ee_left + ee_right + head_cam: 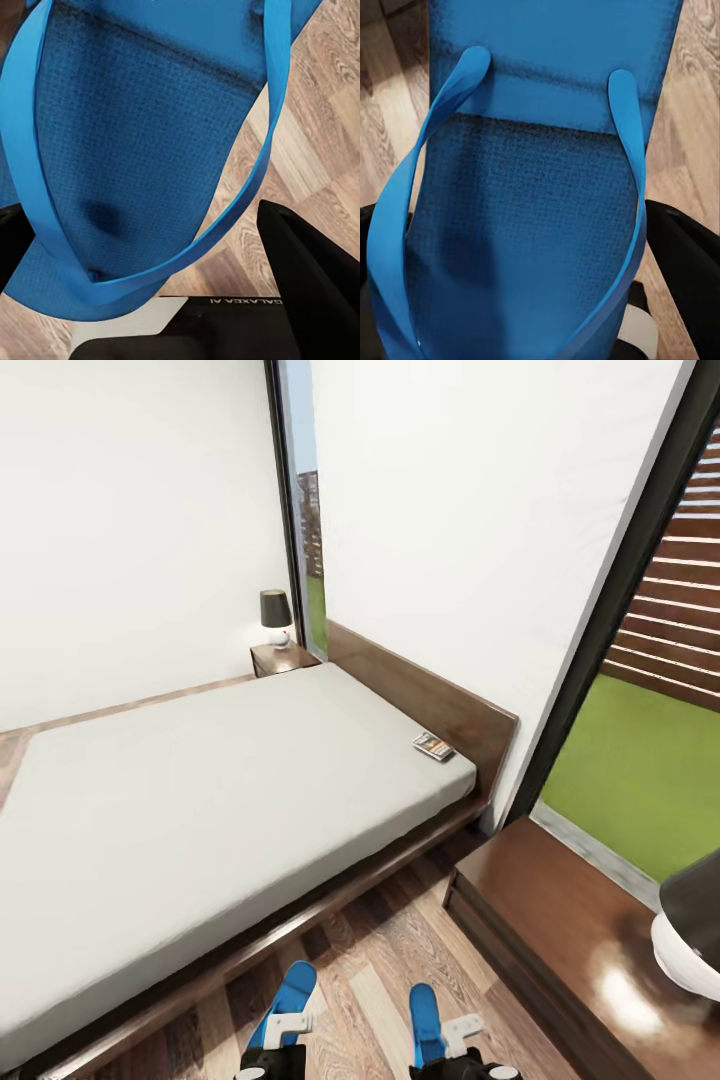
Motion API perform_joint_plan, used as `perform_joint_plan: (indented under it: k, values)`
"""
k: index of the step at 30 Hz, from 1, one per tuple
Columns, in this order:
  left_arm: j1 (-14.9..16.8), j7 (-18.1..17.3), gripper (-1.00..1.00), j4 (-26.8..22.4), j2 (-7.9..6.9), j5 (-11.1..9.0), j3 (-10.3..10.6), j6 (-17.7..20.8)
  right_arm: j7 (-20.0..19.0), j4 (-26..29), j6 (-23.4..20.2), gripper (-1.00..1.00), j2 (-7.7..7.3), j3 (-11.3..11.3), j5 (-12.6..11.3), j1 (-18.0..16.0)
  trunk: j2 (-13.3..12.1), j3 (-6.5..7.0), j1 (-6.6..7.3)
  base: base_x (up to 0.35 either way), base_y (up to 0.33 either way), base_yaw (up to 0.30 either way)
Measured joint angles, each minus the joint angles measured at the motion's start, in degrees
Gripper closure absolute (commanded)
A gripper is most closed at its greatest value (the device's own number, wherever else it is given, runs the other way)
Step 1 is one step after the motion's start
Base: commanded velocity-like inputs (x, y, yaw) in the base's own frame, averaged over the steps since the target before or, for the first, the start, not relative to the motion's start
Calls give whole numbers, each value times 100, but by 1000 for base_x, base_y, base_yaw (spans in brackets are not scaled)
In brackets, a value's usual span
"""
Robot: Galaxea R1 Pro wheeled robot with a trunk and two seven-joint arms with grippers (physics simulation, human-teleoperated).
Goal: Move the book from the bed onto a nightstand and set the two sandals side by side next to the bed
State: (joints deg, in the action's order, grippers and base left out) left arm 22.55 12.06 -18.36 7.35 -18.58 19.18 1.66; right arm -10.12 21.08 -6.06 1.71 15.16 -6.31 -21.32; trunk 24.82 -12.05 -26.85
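Note:
The book [433,745] lies on the pale mattress of the bed [200,800], at the corner by the dark headboard. One nightstand [281,657] stands beyond the bed's far side, and the other nightstand [560,920] is close at my right. At the bottom of the head view I hold both blue sandals over the wood floor beside the bed. My left gripper [290,1022] is shut on one sandal [292,988] [135,150]. My right gripper [460,1028] is shut on the other sandal [424,1015] [532,187]. Black fingers [315,285] [686,262] flank each sole.
A dark-shaded lamp [276,610] stands on the far nightstand and another lamp [690,935] on the near one. Tall windows [650,760] show green lawn outside. A strip of plank floor [390,960] runs between the bed frame and the near nightstand.

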Motion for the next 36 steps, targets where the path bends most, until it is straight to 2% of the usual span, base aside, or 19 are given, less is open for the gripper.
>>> perform_joint_plan:
  k: [2, 7, 9, 28, 33, 34, 36]
  values:
    - [-1, 0, 100, -2, 2, -1, -1, 0, 106, -1, -11, 100, 0, -6, 3, -1, 0, -2, 0, 0, 0, 167]
    - [-1, 8, 100, -2, 5, -2, 0, 6, 1000, -3, -23, 100, 14, -16, 1, -2, 0, -13, 0, 0, 0, 232]
    - [-1, 8, 100, -4, 6, -2, 1, 7, 1088, -2, -24, 100, 16, -16, -4, -1, 0, -19, 0, 0, 0, 250]
    - [-1, 9, 100, -8, 5, -23, -7, 119, 1211, 1, -13, 100, 19, -23, -4, -1, 0, -68, 0, 0, 0, 254]
    - [-1, 21, 100, -7, -2, -141, -8, 120, 1228, 1, 22, 100, 19, -34, -11, -2, 0, -81, 0, 0, 0, 255]
    - [-1, 36, 100, -7, -19, -298, -17, 120, 1328, 3, 7, 100, 18, -168, -5, -2, 0, -84, 0, 0, 0, 255]
    - [-1, 43, 100, -8, -47, -346, -17, 120, 1346, 4, 1, 100, 19, -208, -12, -2, 0, -89, 0, 0, 0, 255]
